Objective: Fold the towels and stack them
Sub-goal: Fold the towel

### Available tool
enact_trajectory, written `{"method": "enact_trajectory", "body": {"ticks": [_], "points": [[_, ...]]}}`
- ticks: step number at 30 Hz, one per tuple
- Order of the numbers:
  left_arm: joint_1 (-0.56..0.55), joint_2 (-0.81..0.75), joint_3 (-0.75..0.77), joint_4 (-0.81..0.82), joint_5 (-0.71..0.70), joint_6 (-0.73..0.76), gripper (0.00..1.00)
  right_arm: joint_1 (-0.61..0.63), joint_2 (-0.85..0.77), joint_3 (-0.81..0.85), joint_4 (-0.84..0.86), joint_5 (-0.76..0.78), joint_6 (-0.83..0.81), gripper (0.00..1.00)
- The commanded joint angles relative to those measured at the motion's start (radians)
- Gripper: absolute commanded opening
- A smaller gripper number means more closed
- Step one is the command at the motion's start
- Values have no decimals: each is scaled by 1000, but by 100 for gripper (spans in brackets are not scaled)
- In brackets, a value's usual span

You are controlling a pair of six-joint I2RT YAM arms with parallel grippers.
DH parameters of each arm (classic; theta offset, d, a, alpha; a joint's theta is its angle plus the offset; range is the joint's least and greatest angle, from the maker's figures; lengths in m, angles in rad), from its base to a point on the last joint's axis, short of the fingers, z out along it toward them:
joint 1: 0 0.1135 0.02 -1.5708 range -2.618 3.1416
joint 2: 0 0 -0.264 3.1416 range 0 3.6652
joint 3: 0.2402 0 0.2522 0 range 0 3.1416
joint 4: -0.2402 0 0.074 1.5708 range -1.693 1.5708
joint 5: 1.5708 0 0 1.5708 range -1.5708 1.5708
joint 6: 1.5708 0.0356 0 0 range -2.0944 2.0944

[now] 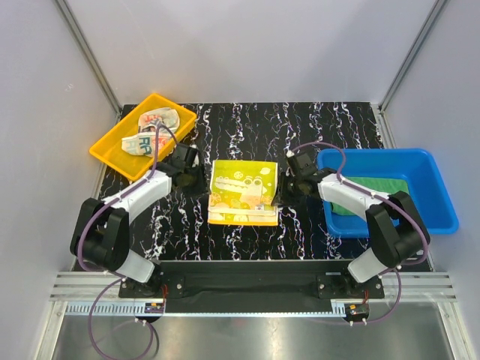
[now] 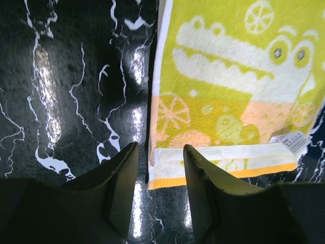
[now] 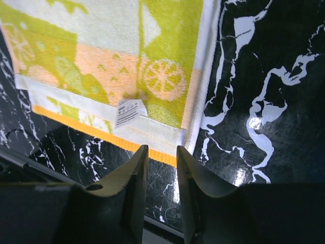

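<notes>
The yellow towel (image 1: pixel 243 192) with a white crocodile pattern lies folded flat at the table's middle; it also shows in the left wrist view (image 2: pixel 228 91) and the right wrist view (image 3: pixel 111 66). My left gripper (image 1: pixel 192 171) hovers just left of it, open and empty (image 2: pixel 160 152). My right gripper (image 1: pixel 289 180) hovers just right of it, open and empty (image 3: pixel 161 152). The white/teal printed towel (image 1: pixel 152 131) lies crumpled in the yellow tray (image 1: pixel 114 157). The green towel (image 1: pixel 375 189) lies in the blue bin (image 1: pixel 431 187), partly hidden by the right arm.
The black marbled table (image 1: pixel 315 127) has metal frame posts at its back corners. A white care label (image 3: pixel 128 111) sticks out of the yellow towel's near edge. The table's front edge shows in the right wrist view (image 3: pixel 30 160).
</notes>
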Motion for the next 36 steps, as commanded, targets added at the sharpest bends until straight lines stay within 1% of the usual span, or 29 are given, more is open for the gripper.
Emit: {"method": "enact_trajectory", "body": {"ticks": [1,4,9,14,22,23,28,30,33,34,35,36], "points": [[-1,12,-51,32,35,-19,44,25,25,18,-17,79,77,34],[-1,30,-85,61,64,-34,43,36,60,12,-6,79,90,33],[-1,55,-97,63,55,-49,43,55,93,-5,8,101,115,33],[-3,33,-167,141,65,-77,43,62,102,-22,33,113,117,32],[-15,44,-143,139,68,-68,42,67,107,-40,63,107,118,28],[-15,42,-145,139,68,-69,41,65,108,-46,66,110,118,26],[-16,45,-157,144,62,-77,33,67,110,-60,83,109,121,18],[-16,50,-160,158,82,-79,29,68,110,-60,86,109,120,16],[-18,62,-148,158,101,-82,18,67,103,-57,82,112,115,11],[-18,67,-142,155,104,-80,15,68,105,-54,73,116,114,8],[-18,70,-128,149,107,-79,7,68,100,-51,68,118,110,7],[-19,70,-125,140,108,-79,3,68,99,-43,66,118,109,5]]}}
